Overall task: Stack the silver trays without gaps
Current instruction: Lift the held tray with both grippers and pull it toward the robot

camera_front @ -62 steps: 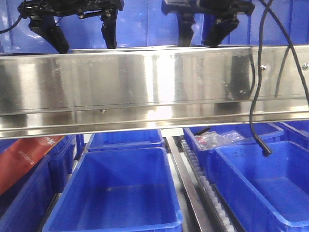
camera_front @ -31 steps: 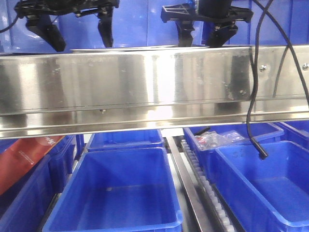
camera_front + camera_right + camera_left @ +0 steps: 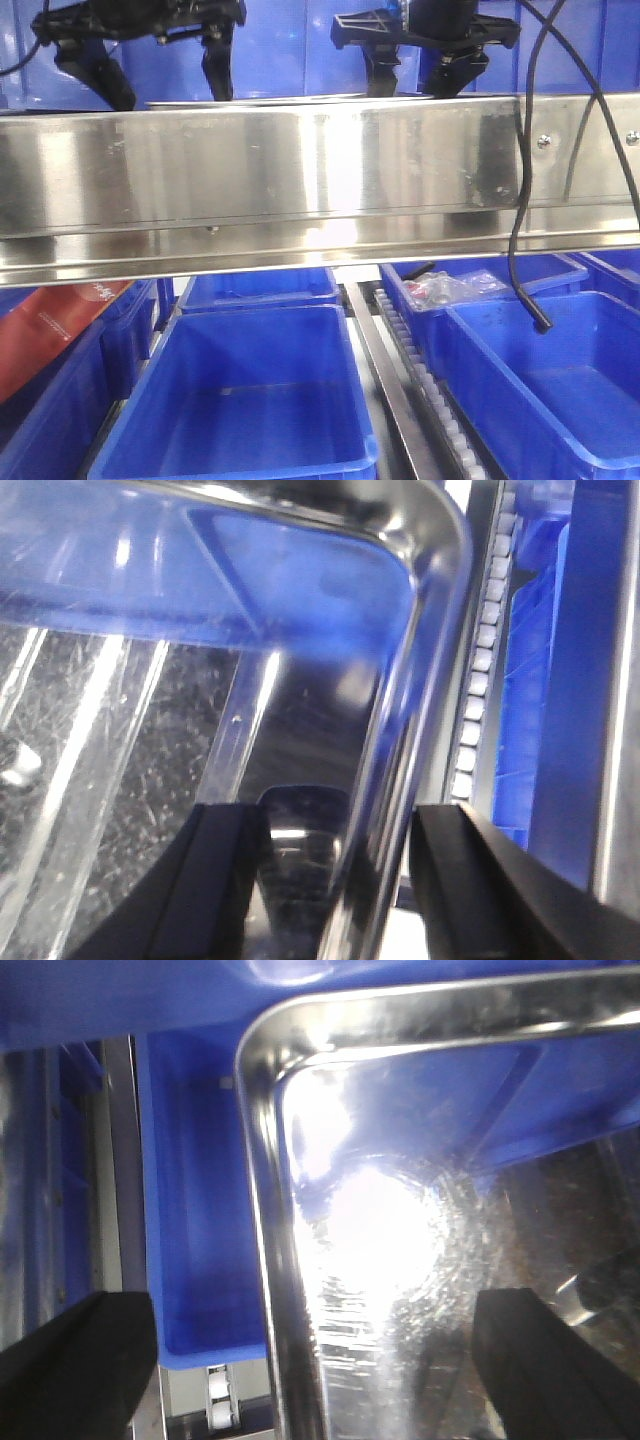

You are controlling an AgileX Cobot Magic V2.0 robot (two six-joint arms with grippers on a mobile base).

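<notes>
The silver trays (image 3: 330, 99) show edge-on as a thin strip just above the steel beam. My left gripper (image 3: 160, 80) hangs over their left end and my right gripper (image 3: 415, 78) over their right part. In the left wrist view a tray's rounded corner and left rim (image 3: 262, 1210) run between the widely spread fingers (image 3: 75, 1370); that gripper (image 3: 315, 1370) is open. In the right wrist view the tray's right rim (image 3: 430, 630) passes between the fingers (image 3: 220, 880) with gaps on both sides; that gripper (image 3: 350, 880) is open. How many trays lie here cannot be told.
A wide polished steel beam (image 3: 320, 180) crosses the front view. Blue bins (image 3: 240, 400) (image 3: 560, 380) stand below, with a roller track (image 3: 420, 390) between them. A black cable (image 3: 520, 200) dangles at right. A red pack (image 3: 50, 320) lies at left.
The left gripper has shifted slightly left. The right gripper's fingers stand a little closer together. The dangling cable end has swung slightly left.
</notes>
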